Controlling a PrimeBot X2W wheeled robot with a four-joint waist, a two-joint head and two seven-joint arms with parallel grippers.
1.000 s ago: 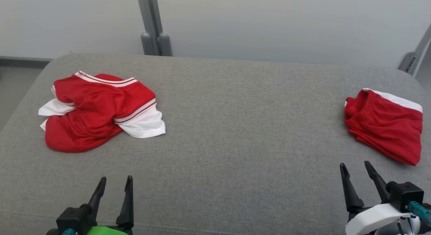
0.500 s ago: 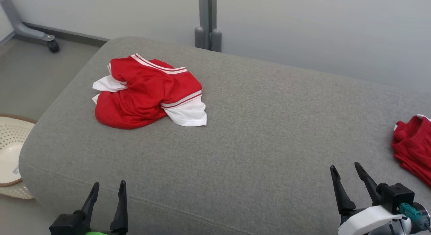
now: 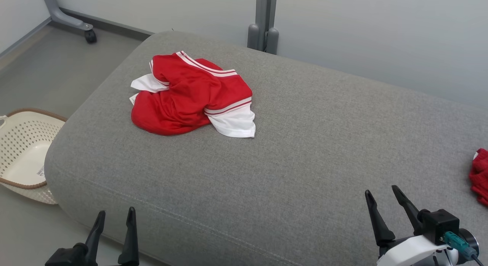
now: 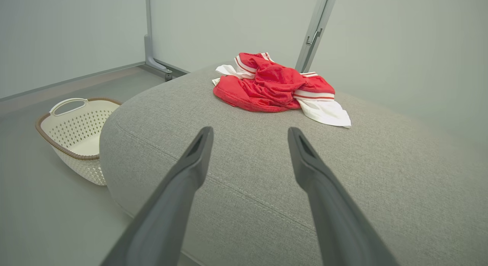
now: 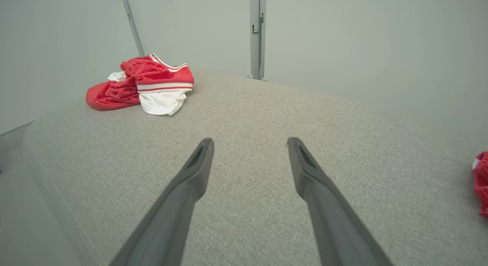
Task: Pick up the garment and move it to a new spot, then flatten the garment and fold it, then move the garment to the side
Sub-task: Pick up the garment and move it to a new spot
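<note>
We see the crumpled red-and-white garment (image 3: pixel 190 96) lying far left on the grey sofa (image 3: pixel 305 144). Our left fingers (image 3: pixel 130 231) and right fingers (image 3: pixel 376 218) hang at its near edge, spread apart and gripping nothing.

Even, soft, shadowless light; all views sharp, wrist views bowed at their edges.

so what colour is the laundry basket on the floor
The laundry basket is cream with a brown rim, clearest in the left wrist view.
</note>
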